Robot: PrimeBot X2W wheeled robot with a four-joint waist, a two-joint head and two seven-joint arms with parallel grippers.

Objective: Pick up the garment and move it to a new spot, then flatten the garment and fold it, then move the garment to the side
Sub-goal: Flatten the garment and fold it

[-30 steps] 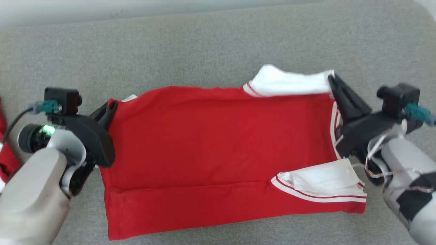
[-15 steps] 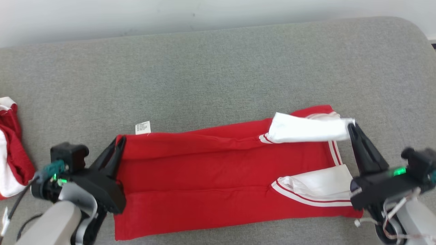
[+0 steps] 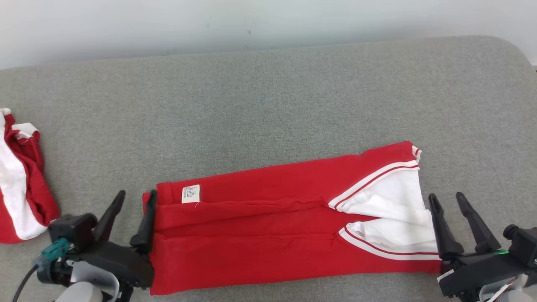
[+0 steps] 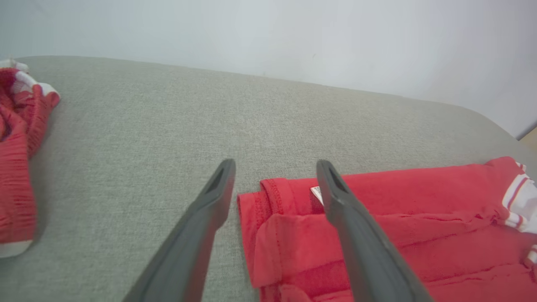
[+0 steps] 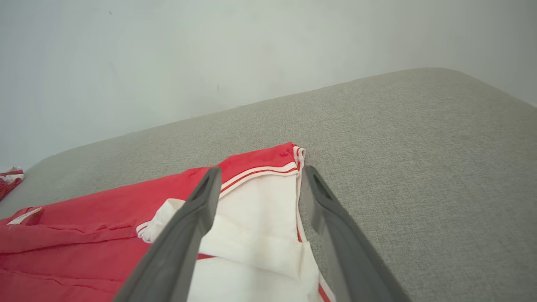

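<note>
Grippers flank the garment (image 3: 260, 226) at its two near corners. The left gripper (image 3: 136, 193) stands spread wide at the garment's left end with nothing between its fingers. The right gripper (image 3: 445, 196) is spread just as wide at the garment's right end and is also empty.

The garment is red with white sleeves (image 3: 390, 197) trimmed in red stripes. It lies folded into a long band on the grey fabric surface (image 3: 268, 105), with a small white label (image 3: 190, 193) near its left end.

The head view takes in the garment's full length, while each wrist view cuts it off. The left wrist view shows the doubled, stitched hem at the left end lying between the fingers, and one finger hides part of the label. The right wrist view shows one finger crossing the white sleeve and the other over bare grey fabric beside the garment's right edge. No finger touches the cloth.

Well to the left of the garment lies a second red-and-white cloth (image 3: 21, 197), bunched up and cut off by the picture edge. Beyond the garment, past the bare grey fabric, rises a pale wall (image 3: 251, 25).
</note>
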